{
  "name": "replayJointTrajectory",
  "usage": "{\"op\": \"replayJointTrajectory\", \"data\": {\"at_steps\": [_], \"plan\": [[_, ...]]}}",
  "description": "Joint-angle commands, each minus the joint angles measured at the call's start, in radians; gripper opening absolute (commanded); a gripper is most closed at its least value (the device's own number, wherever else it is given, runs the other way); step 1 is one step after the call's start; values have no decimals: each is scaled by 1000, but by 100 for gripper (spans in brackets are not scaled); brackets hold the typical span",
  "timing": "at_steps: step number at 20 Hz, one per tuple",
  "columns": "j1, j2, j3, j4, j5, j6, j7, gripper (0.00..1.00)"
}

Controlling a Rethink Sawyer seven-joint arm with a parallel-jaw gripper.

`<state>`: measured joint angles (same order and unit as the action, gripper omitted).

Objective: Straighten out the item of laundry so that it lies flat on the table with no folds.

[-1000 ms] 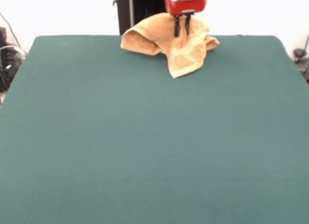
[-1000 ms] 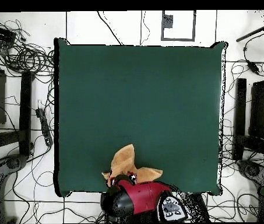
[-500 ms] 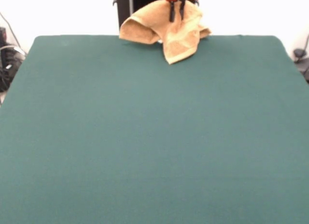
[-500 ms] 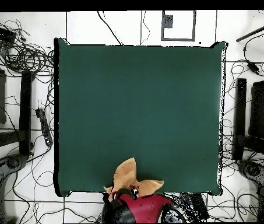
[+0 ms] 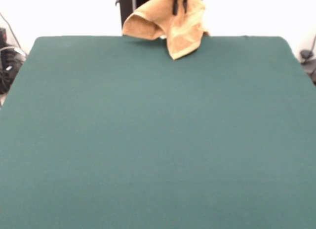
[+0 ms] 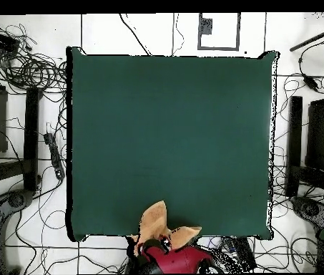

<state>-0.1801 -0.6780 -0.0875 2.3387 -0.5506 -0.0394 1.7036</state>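
The item of laundry (image 5: pixel 182 29) is an orange-tan towel, bunched and folded, hanging at the far edge of the green table (image 5: pixel 148 140). One pointed corner droops onto the felt and a rolled fold sticks out to the left. Only the black tips of my gripper (image 5: pixel 179 5) show at the top edge, shut on the towel's upper part. From overhead, the towel (image 6: pixel 154 222) straddles the table's (image 6: pixel 172 129) bottom edge, with the gripper (image 6: pixel 163 245) and red arm (image 6: pixel 180 261) just below it.
The dark pedestal (image 5: pixel 133 9) stands right behind the towel. Tangled cables (image 6: pixel 28 68) and dark equipment (image 6: pixel 322 143) lie on the floor around the table's sides.
The gripper has risen and drawn back toward the robot's side, carrying the towel with it. The towel now hangs at the table's edge with less of it on the felt.
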Motion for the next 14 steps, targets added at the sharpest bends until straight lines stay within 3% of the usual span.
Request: {"op": "replayJointTrajectory", "data": {"at_steps": [1, 14], "plan": [[-3, 6, 19, 27, -10, -87, 164, 0], [11, -22, -1, 78, -57, -108, 134, 0]]}}
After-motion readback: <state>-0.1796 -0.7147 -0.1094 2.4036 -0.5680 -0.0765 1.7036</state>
